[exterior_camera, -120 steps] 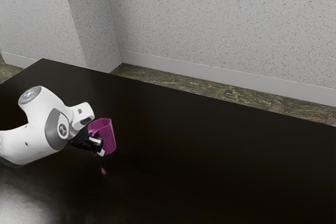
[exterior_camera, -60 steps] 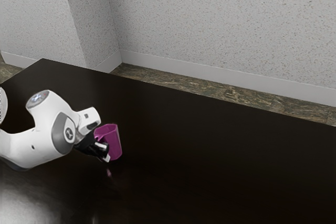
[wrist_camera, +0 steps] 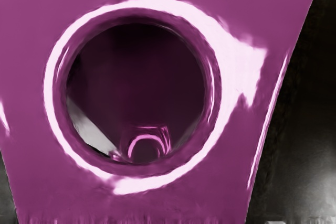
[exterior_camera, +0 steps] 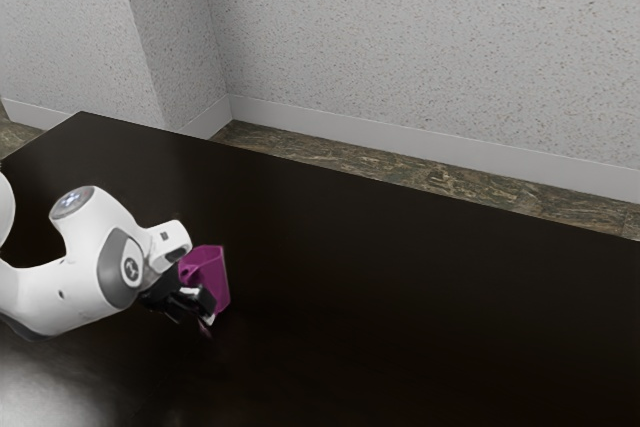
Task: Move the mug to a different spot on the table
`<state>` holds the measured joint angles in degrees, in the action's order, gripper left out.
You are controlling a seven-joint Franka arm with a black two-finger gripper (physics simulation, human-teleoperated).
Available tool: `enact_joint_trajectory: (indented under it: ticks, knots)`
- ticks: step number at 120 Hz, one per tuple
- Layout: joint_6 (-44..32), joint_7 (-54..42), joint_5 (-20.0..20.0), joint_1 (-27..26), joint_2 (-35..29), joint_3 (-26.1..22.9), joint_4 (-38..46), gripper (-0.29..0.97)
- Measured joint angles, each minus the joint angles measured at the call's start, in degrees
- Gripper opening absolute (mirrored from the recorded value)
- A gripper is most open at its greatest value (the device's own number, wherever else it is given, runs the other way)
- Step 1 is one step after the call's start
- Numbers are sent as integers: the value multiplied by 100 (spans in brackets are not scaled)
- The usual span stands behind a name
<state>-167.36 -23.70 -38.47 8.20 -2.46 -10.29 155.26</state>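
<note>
One claw [exterior_camera: 195, 305] clamped on tilted magenta mug [exterior_camera: 206, 269]; contact points hard to see, base touching table [exterior_camera: 400, 327] unclear.

Rounded white arm [exterior_camera: 55, 292] with grey joint rings [exterior_camera: 108, 265] (one bluish cap [exterior_camera: 72, 202]) and black pincer [exterior_camera: 203, 307].

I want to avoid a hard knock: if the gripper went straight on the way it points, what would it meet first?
The gripper is shut on the mug, whose open mouth faces it in the wrist view. Carrying that along, it would probably meet the table; the gap below is unclear.
</note>
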Motion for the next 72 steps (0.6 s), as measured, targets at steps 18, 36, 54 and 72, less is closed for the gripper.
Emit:
enact_joint_trajectory:
  ticks: [18,36,54,72]
  knots:
    - [182,190,-40,-260,-204,-61,196,58]
    - [354,439,-63,-213,-372,-68,372,63]
    - [441,719,-70,-409,-494,-70,425,66]
    - [493,992,-72,-457,-659,-83,526,67]
